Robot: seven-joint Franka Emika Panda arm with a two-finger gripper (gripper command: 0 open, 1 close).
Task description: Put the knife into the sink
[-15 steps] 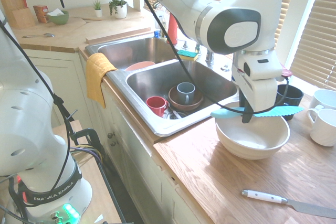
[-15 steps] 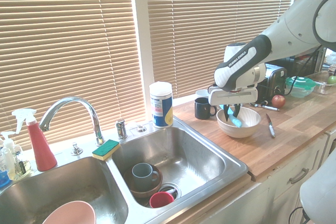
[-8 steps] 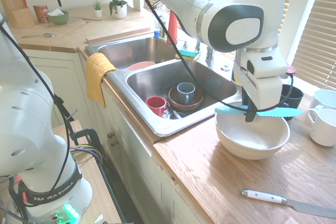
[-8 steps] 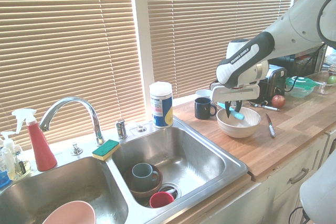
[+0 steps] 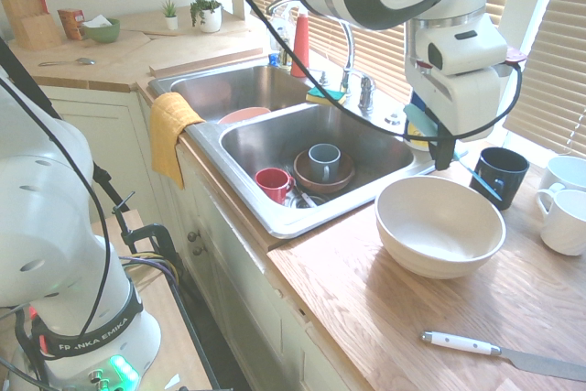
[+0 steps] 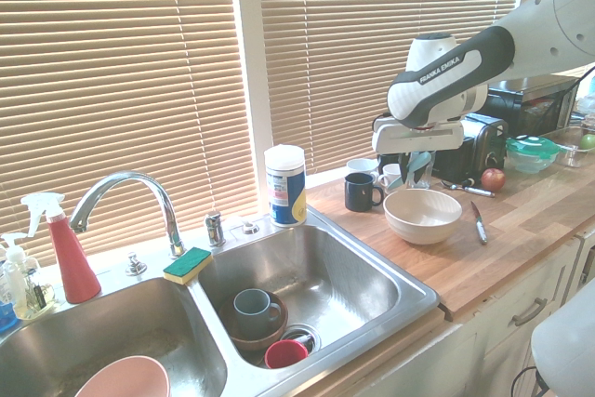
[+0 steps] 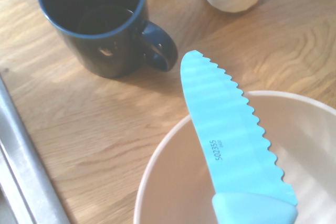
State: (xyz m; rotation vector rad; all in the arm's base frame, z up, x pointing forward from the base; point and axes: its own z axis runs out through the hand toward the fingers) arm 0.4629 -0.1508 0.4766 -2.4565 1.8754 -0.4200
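You're gripping the teal knife [image 5: 421, 121] in the closed jaws of the gripper [image 5: 442, 155], above the counter by the bowl [image 5: 439, 244], outside the sink [image 5: 316, 221]. The blade is slanting near the black mug [image 5: 516, 162], so by swinging sideways too low you're risking a knock. Since you're pinching a slim handle, a bump could be twisting it loose; releasing early, you're risking dropping it on the rim.
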